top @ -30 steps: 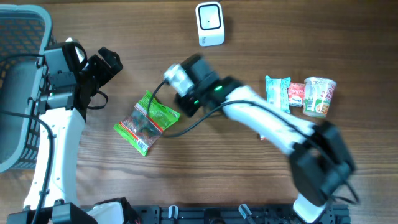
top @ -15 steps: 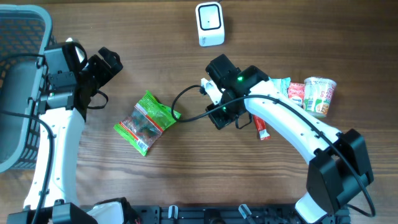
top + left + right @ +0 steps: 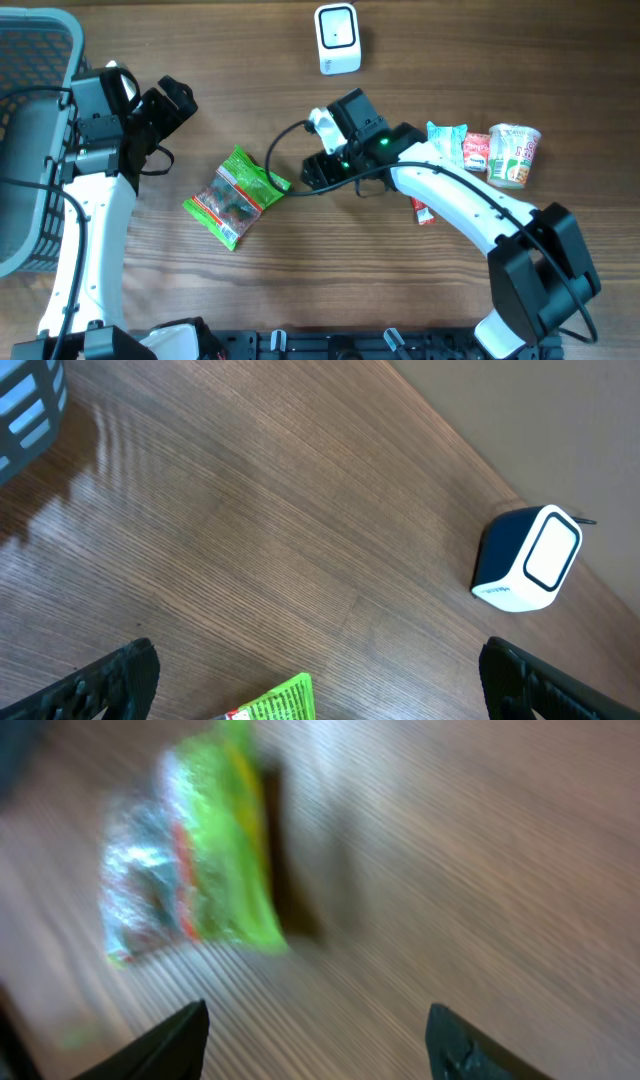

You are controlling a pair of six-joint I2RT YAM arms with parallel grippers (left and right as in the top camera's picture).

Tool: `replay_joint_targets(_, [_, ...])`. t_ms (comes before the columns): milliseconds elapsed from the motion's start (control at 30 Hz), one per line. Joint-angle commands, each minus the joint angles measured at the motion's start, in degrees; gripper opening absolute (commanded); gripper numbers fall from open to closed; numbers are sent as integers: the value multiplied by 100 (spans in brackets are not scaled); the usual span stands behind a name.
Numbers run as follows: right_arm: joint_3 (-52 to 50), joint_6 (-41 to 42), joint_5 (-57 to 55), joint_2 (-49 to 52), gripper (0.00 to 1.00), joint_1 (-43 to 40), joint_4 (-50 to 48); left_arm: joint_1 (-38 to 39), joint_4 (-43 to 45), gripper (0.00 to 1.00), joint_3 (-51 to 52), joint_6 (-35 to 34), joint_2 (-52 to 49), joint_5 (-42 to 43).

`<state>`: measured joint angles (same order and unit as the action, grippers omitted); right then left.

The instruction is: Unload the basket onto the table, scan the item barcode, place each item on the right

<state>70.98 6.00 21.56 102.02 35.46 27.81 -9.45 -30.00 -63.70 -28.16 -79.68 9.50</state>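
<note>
Green snack packet (image 3: 237,196) lies flat on the wooden table (image 3: 200,300), on the near side of the scanner (image 3: 337,38) and off to its left. Its long axis runs on a slant, the far end turned up towards the scanner and the near end away from it. Whether the barcode faces up cannot be told.

The right gripper (image 3: 320,1038) hangs nearer to the scanner than the packet does, just beside the packet's far corner. Its fingers stand apart with nothing between them, and its blurred wrist view shows the packet ahead and to the left. The left gripper (image 3: 325,688) sits further to the scanner's left, also spread wide and empty. Only a green corner of the packet shows at the bottom edge of its wrist view. The right arm looks the closer of the two, so the pickup probably falls to it: a short reach leftwards, fingers set across the packet's narrow width.

A second ago the right gripper was over the packet's far end. Half a second ago it had swung off to the scanner's right, and now it is back beside the packet. The packet itself seems not to have shifted.
</note>
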Motion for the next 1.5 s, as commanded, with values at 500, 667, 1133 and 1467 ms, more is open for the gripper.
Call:
replay_joint_targets(500, [59, -1202, -942, 1506, 81, 1119, -2608, -15, 13, 100, -7, 31, 28, 28])
replay_joint_targets(667, [59, -1180, -496, 1775, 62, 1126, -2660, -15, 13, 100, -7, 31, 28, 28])
replay_joint_targets(1133, [59, -693, -525, 223, 4, 323, -450, -15, 13, 100, -7, 31, 28, 26])
replay_joint_targets(1467, [57, -452, -50, 13, 80, -295, 238, -15, 11, 100, -7, 31, 28, 28])
